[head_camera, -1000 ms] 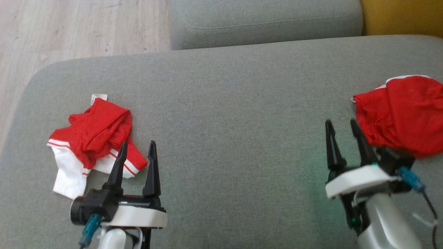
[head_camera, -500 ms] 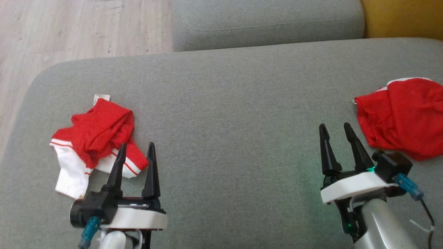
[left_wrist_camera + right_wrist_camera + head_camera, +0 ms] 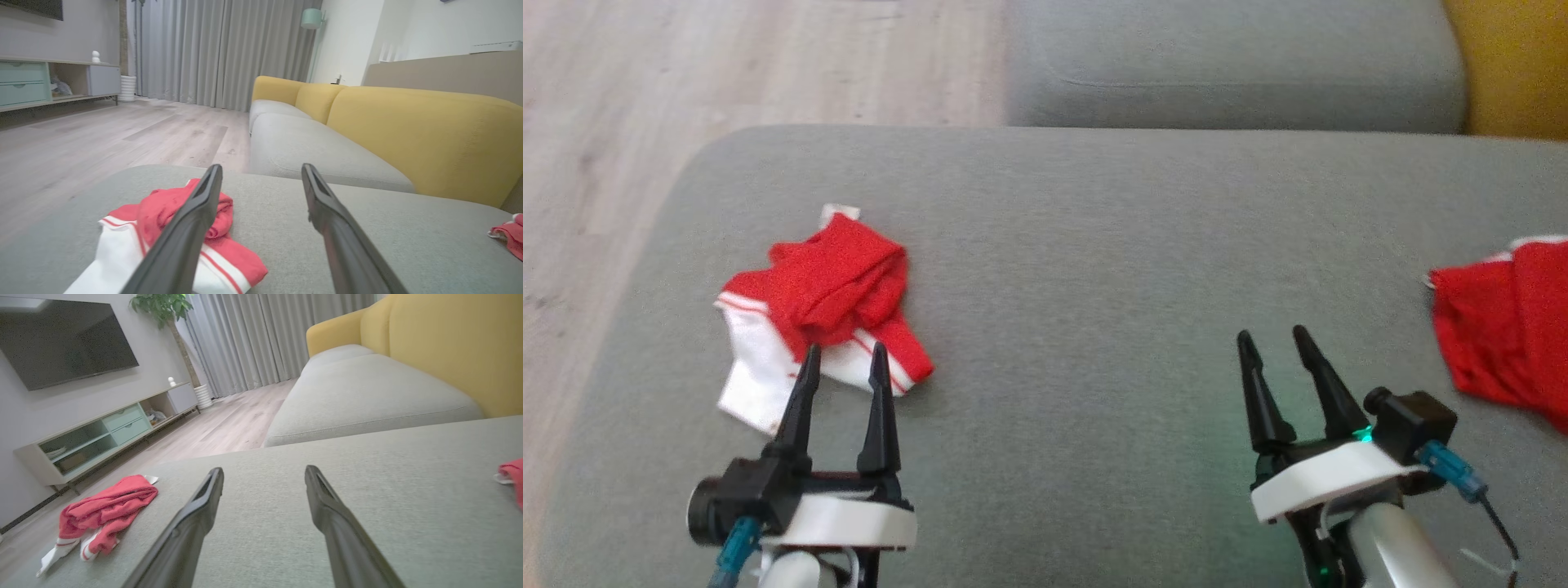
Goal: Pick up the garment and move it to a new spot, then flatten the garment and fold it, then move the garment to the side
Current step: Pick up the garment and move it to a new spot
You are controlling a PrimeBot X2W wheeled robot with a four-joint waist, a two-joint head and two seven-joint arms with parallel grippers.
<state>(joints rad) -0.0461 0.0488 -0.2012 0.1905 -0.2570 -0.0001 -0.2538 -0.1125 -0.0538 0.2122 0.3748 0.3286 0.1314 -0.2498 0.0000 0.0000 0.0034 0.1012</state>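
Hidden/cut off: 2nd red garment (image 3: 1499,327) runs off frame by the grey cushion's (image 3: 1094,245) right edge; shape n/k. Fingers of my left pincer (image 3: 845,349) cover part of the red-white garment's (image 3: 833,286) near hem.

Red-white garment: crumpled, on cushion's left part, close to left edge. Long axis approx diagonal, white end twd near-left, white tag (image 3: 841,214) end twd far edge.

Both pincers spread, holding nothing; right pincer (image 3: 1271,332) over bare cushion.

Vs 1 s ago: head cam swung, whole pic shifted. Right pincer was at 2nd garment's edge, now well apart from it. Red-white garment same heap.
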